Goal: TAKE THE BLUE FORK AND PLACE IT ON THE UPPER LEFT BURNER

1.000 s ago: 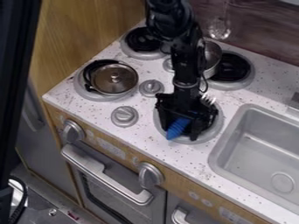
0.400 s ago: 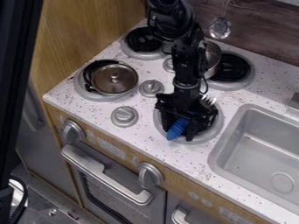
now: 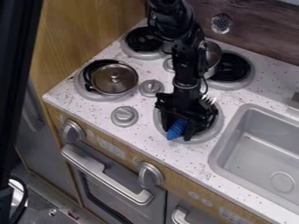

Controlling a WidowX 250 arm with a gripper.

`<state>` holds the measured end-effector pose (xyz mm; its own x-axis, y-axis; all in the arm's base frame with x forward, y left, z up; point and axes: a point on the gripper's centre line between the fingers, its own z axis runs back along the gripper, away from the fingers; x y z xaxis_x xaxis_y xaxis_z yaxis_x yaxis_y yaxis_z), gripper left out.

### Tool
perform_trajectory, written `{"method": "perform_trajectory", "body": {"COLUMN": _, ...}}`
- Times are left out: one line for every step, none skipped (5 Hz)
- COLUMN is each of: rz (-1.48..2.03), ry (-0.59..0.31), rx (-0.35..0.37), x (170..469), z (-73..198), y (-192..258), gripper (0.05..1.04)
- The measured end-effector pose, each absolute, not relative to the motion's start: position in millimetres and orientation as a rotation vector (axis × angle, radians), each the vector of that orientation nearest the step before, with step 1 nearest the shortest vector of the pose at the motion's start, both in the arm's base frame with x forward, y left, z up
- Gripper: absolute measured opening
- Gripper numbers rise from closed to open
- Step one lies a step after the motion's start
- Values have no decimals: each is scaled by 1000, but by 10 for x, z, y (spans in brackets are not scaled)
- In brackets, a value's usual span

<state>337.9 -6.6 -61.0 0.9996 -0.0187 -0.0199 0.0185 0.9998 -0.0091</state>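
The black gripper [image 3: 177, 127] hangs low over the lower right burner [image 3: 206, 137], in front of the stove's centre. The blue fork handle [image 3: 176, 130] pokes out from beneath it toward the counter's front edge, and the metal tines [image 3: 207, 101] show behind the gripper on its right side. The fork's middle is hidden by the gripper. Behind and to the left of the arm, the upper left burner [image 3: 142, 40] has a black centre and grey ring, with its right part near the arm.
A lidded pan [image 3: 114, 79] sits on the lower left burner. Behind the arm, a metal pot [image 3: 212, 56] stands beside the upper right burner [image 3: 231, 68]. Knobs [image 3: 152, 88] rise from the countertop [image 3: 88, 113]. At right lies the sink [image 3: 257, 142].
The gripper and fork hold nearly the same place. The shiny hanging thing against the back wall has shifted slightly upward.
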Motion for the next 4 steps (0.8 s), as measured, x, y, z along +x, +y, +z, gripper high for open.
{"method": "perform_trajectory", "body": {"rz": 3, "ry": 15, "rx": -1, "x": 3294, "z": -542, "y": -17, "gripper": 487}}
{"method": "perform_trajectory", "body": {"rz": 12, "ry": 9, "rx": 0, "x": 3292, "z": -511, "y": 0, "gripper": 425}}
{"method": "perform_trajectory", "body": {"rz": 19, "ry": 18, "rx": -6, "x": 3263, "z": -528, "y": -4, "gripper": 424}}
{"method": "perform_trajectory", "body": {"rz": 24, "ry": 15, "rx": -15, "x": 3259, "z": -535, "y": -13, "gripper": 424}}
